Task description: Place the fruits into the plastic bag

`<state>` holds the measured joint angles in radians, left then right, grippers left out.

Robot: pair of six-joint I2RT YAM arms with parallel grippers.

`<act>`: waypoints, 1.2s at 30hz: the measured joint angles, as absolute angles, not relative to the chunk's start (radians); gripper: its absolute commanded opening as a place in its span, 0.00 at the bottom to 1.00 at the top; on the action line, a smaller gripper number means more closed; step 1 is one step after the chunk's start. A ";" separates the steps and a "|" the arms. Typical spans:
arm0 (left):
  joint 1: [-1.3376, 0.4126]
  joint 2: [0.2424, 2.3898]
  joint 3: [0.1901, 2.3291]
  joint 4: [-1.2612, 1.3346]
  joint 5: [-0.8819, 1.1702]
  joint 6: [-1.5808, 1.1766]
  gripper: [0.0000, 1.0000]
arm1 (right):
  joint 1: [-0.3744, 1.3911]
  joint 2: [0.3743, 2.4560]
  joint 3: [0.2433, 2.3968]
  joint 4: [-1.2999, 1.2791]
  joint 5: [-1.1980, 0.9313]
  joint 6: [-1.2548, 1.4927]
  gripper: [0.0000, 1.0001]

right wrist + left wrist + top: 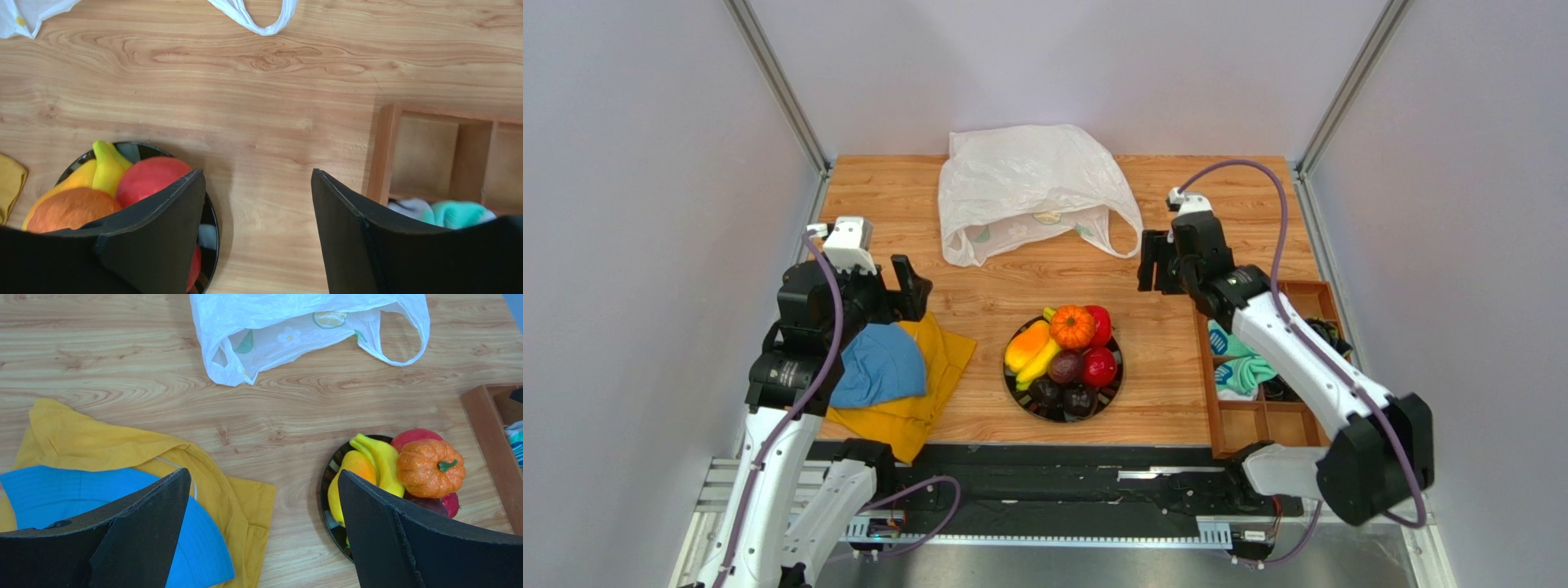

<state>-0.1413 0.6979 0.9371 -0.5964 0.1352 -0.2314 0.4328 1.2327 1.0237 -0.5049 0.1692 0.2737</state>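
The fruits lie heaped on a black round plate (1019, 384) at the table's middle: a ribbed orange round one (1074, 327), a yellow banana (1042, 361), an orange-yellow mango (1026, 344), red round ones (1100, 366) and dark purple-brown ones (1065, 368). The plastic bag (1032, 184) lies rumpled at the far middle, handles toward me. My left gripper (901, 286) is open and empty above the cloths, left of the plate. My right gripper (1160, 262) is open and empty above bare wood, right of the bag. The left wrist view shows the bag (294, 324) and the orange fruit (430, 467).
A blue cloth (879, 365) lies on a yellow cloth (934, 368) at the near left. A wooden compartment tray (1242, 423) with teal and dark items stands at the right edge. Grey walls close in both sides.
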 measured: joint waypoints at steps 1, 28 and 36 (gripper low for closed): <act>-0.141 0.698 0.935 -0.599 0.131 -0.232 0.99 | 0.424 1.274 1.038 -0.489 0.160 0.274 0.64; -0.141 0.739 0.934 -0.602 0.186 -0.219 0.98 | 0.239 1.981 1.435 -0.343 -0.060 0.345 0.56; -0.141 0.740 0.934 -0.596 0.261 -0.210 0.97 | 0.237 2.037 1.468 -0.339 -0.035 0.331 0.40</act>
<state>-0.1413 0.7403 0.9337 -0.5964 0.2607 -0.2100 0.2371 2.0369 1.4681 -0.3389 -0.0349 0.3305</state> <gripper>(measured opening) 0.977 0.469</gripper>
